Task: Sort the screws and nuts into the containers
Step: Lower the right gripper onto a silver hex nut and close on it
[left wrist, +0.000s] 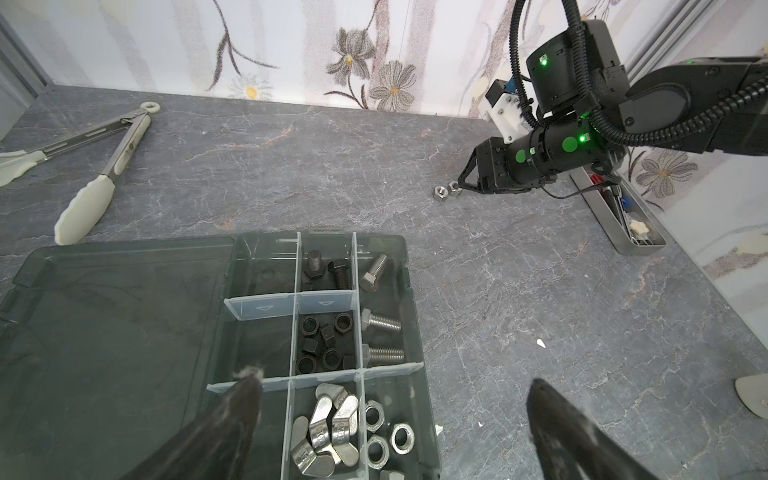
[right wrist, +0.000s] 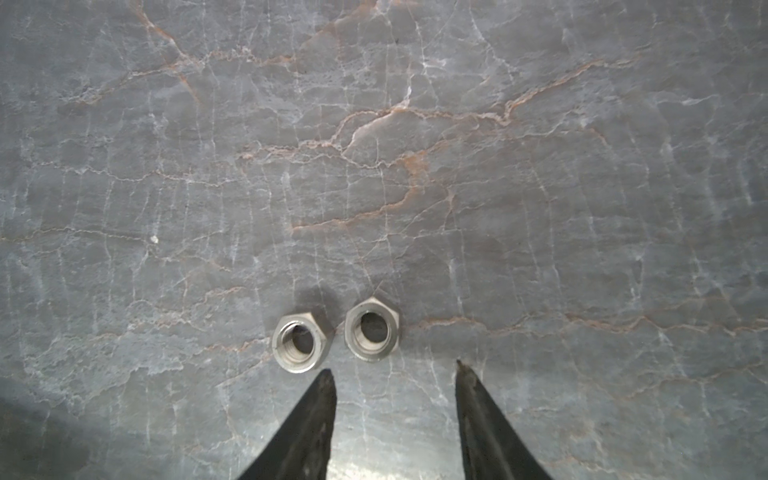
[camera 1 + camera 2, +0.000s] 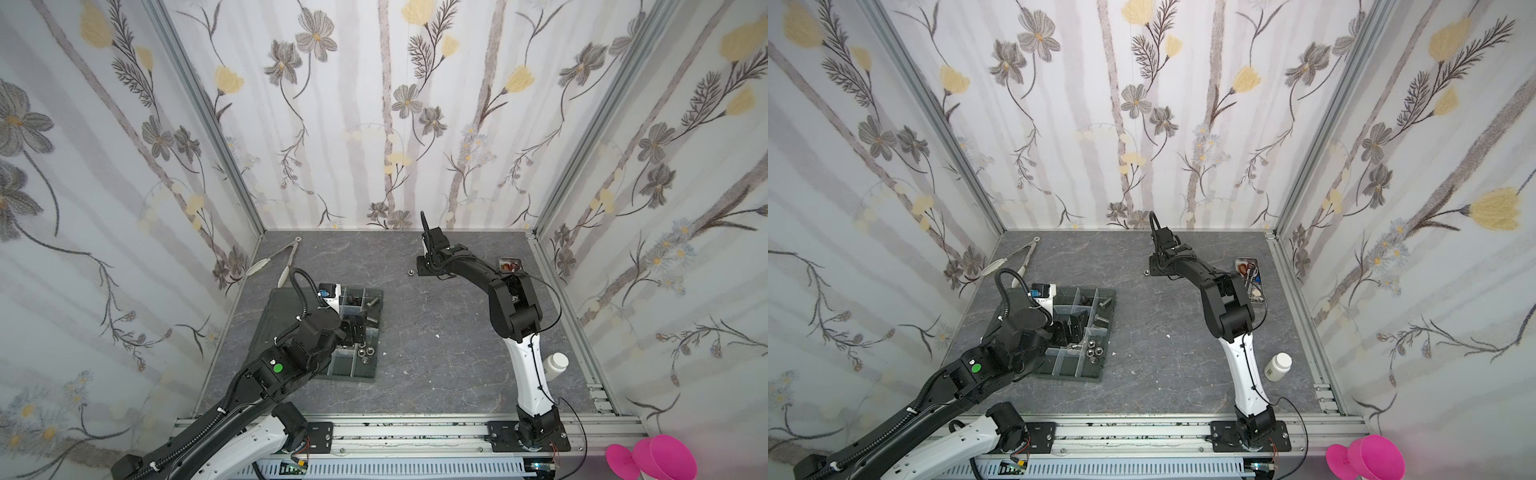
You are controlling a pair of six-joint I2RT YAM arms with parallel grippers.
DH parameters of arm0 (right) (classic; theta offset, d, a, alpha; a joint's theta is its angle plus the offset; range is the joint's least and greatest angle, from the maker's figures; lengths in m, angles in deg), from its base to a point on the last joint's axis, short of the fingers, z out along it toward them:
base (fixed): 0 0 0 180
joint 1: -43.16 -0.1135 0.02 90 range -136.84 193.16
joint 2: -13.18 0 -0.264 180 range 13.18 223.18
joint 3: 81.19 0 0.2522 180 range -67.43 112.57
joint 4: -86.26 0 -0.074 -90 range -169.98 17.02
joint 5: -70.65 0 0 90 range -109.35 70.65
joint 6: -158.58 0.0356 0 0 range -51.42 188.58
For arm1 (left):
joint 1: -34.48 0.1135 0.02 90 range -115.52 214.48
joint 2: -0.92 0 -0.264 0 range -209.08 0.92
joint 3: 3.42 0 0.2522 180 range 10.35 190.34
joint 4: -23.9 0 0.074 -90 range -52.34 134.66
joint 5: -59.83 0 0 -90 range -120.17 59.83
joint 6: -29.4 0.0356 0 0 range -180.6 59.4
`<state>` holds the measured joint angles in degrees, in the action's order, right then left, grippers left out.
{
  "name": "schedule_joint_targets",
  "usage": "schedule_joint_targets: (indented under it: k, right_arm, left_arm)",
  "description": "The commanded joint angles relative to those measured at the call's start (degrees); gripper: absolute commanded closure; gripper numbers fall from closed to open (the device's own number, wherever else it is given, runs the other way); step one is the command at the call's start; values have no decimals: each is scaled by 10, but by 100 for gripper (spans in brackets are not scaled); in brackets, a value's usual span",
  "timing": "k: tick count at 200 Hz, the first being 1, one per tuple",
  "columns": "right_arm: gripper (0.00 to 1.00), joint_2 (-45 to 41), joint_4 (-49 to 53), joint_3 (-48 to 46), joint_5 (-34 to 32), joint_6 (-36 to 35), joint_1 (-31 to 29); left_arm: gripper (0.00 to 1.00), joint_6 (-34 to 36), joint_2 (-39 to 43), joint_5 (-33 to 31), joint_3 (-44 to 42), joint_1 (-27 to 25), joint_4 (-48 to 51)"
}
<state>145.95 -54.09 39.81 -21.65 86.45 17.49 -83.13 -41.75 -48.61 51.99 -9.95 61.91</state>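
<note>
Right gripper (image 2: 394, 368) fingers parted, empty; two nuts (image 2: 372, 334) on desk (image 2: 415, 166) just ahead. Left gripper (image 1: 392, 377) fingers spread wide above tray (image 1: 410, 286).

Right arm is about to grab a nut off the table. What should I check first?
1. Right gripper open, empty: ok.
2. Target nut flat on the table, ahead of the open jaws: ok.
3. Second nut clear of the fingers: not ok, it lies beside one fingertip.
4. Left gripper open, empty, at the organiser tray: ok.
5. Room in the silver-nut cell: ok.
</note>
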Motion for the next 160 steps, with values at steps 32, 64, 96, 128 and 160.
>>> schedule_joint_targets:
  k: [32,64,96,128,160]
  right_arm:
    - [52,25,6,31,-7,1,0]
    - [50,40,8,49,-10,4,1]
    - [49,52,10,63,-13,7,0]
    - [49,64,18,72,-24,4,1]
    - [54,70,24,72,-34,2,-1]
  left_arm:
    - [0,-4,3,-13,-1,1,-6]
    - [0,-4,4,-13,0,1,-7]
    - [0,-3,5,-14,-1,1,-5]
    - [0,-3,5,-13,-1,0,-5]
    - [0,-3,6,-15,-1,1,-4]
